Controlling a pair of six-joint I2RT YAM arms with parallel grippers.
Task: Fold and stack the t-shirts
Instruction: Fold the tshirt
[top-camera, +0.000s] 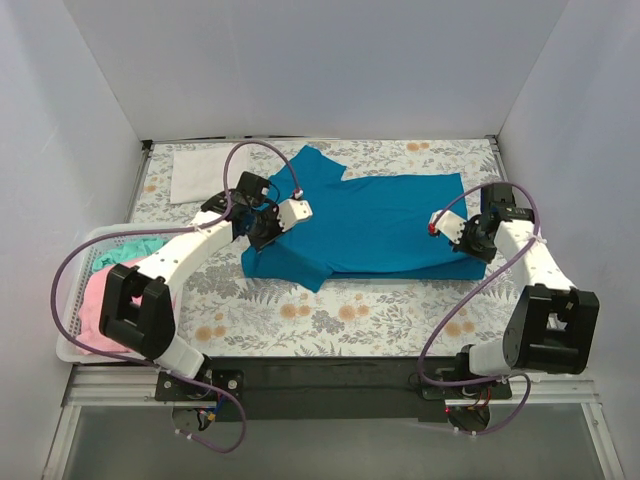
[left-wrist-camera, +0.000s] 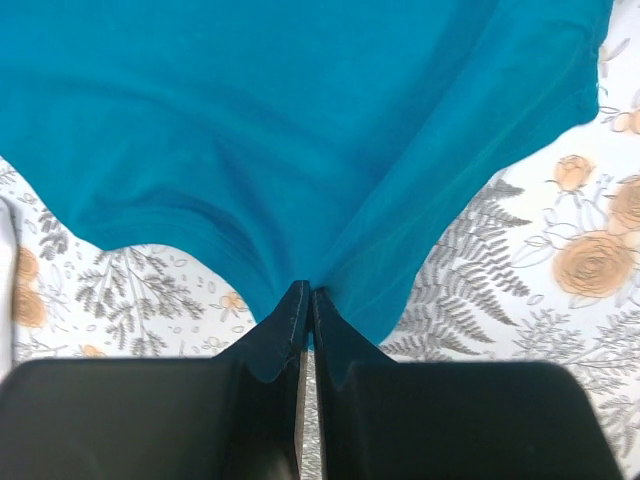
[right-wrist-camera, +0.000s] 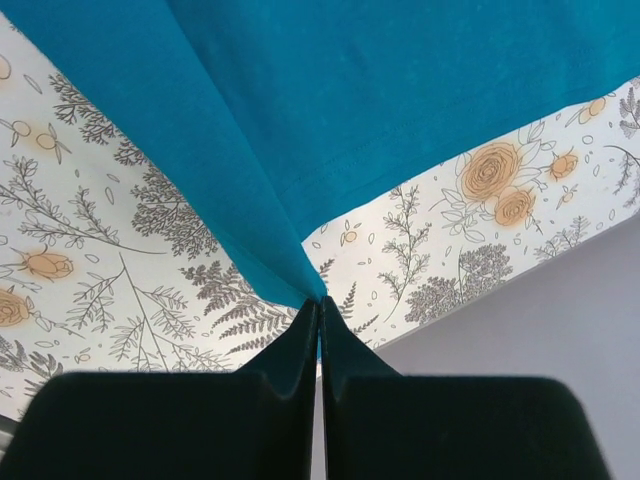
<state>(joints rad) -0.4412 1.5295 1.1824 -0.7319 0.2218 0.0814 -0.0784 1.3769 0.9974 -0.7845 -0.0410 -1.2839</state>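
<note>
Nearest the arm bases, at the left edge of the surface (top-camera: 330, 320), a white slatted basket (top-camera: 66, 345) holds a pink shirt (top-camera: 92, 300) and a mint green one (top-camera: 125, 250).

Further in, the left tool (left-wrist-camera: 305, 300) is pressed together on a tuck of the teal shirt (top-camera: 380, 215). In its wrist view the cloth is drawn into a peak between the fingers. The right tool (right-wrist-camera: 319, 303) is likewise pinching the teal shirt, at a corner by the stitched hem.

The teal shirt lies sideways across the middle of the surface, sleeves toward the left and hem toward the right. The left tool grips its near-left part by a sleeve and the right tool its near-right corner, so the body of the shirt stretches away beyond both tools.

This looks like a lengthwise fold in hand, with the near edge to be carried over the far one. To do it well, both tools should rise together just enough to free the edge, stay level and evenly spaced so the cloth between them neither sags nor stretches, and set the edge down square before letting go.

Farthest off, at the far left, a folded white shirt (top-camera: 195, 175) lies flat, just apart from the teal one.
</note>
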